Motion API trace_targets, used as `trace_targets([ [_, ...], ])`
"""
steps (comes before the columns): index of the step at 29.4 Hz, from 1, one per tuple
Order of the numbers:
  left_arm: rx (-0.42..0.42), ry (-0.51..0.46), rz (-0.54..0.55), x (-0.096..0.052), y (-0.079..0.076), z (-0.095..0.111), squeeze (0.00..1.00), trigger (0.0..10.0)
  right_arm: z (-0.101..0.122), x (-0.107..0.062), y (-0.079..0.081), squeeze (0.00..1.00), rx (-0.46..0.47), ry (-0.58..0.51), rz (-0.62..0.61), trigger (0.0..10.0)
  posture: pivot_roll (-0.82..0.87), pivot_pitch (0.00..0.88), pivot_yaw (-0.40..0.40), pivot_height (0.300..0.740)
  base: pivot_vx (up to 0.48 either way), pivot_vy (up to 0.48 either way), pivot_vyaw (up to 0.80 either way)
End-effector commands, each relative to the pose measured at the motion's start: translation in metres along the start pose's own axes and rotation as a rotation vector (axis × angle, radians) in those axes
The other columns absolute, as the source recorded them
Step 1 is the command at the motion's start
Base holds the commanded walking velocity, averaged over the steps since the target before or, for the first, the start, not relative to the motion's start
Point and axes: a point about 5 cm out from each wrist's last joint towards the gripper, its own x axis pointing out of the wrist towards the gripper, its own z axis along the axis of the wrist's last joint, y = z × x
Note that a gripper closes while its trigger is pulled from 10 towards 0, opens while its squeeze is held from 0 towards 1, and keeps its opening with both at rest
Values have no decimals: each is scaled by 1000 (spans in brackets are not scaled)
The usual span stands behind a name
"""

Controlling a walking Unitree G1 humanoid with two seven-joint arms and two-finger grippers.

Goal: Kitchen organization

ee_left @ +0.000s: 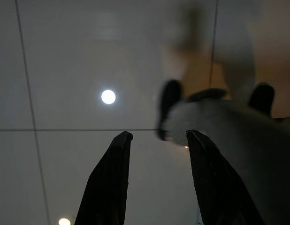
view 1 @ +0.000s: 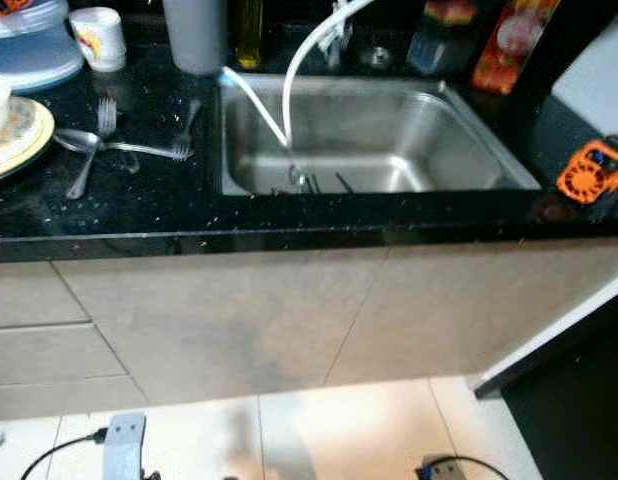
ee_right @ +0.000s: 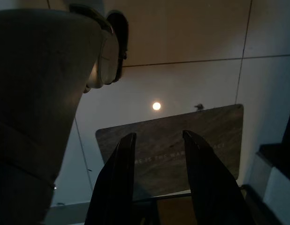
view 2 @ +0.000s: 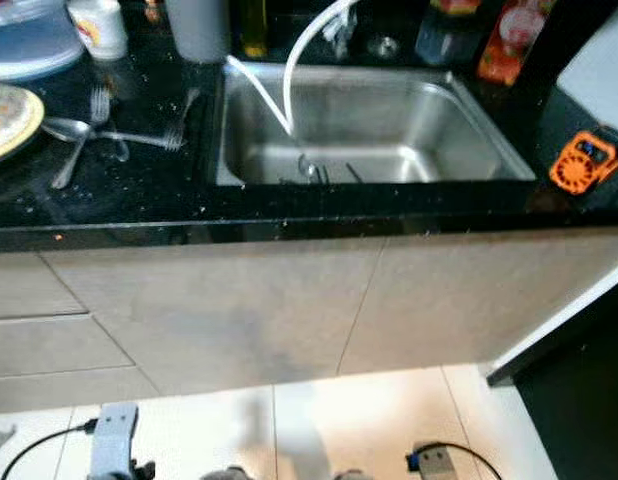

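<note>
The robot stands before the black desk (view 1: 289, 215), both arms hanging low. The left claw (ee_left: 156, 140) and the right claw (ee_right: 156, 138) each point at the tiled floor (ee_left: 65, 70), fingers parted with nothing between them; the right one hangs over a floor mat (ee_right: 168, 150).

What seems to need organizing lies on the left part of the desk: a fork (view 1: 106, 115), a second fork (view 1: 154, 150) and a spoon (view 1: 77, 140) lying loose and crossed over one another just right of a patterned plate (view 1: 14, 135). A few more utensils (view 1: 301, 180) rest at the near floor of the steel sink (view 1: 389, 140), though the blur makes it hard to tell what they are.

The loose cutlery lies up and to the left of both claws, so the left arm looks the nearer one. The second fork's long axis runs left to right, its tines toward the sink; the spoon's handle points toward the sink too. Either claw would first have to be raised above the desk's edge.
</note>
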Motion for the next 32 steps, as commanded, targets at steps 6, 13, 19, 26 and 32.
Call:
trace_targets([
  [6, 1, 22, 11, -1, 3, -9, 0, 10000, -10, 0, 6, 0, 17, 28, 15, 10000, 129, 106, -61, 740, 0, 0, 0],
  [13, 23, 13, 4, -1, 2, -7, 0, 10000, -10, 0, 7, 0, 20, 28, 18, 10000, 130, 107, -60, 740, 0, 0, 0],
  [19, 29, 10, -10, -1, 0, -5, 0, 10000, -9, 0, 7, 0, 23, 28, 18, 10000, 130, 108, -63, 740, 0, -396, 0],
  [26, 29, -39, 43, 1, 3, 9, 0, 10000, -7, 0, 6, 0, 24, 26, 19, 10000, 130, 108, -64, 740, 0, -407, 0],
  [32, 39, -160, 66, 2, 3, 41, 0, 10000, -5, 0, 5, 0, 25, 21, 18, 10000, 131, 109, -63, 740, 0, 0, 0],
])
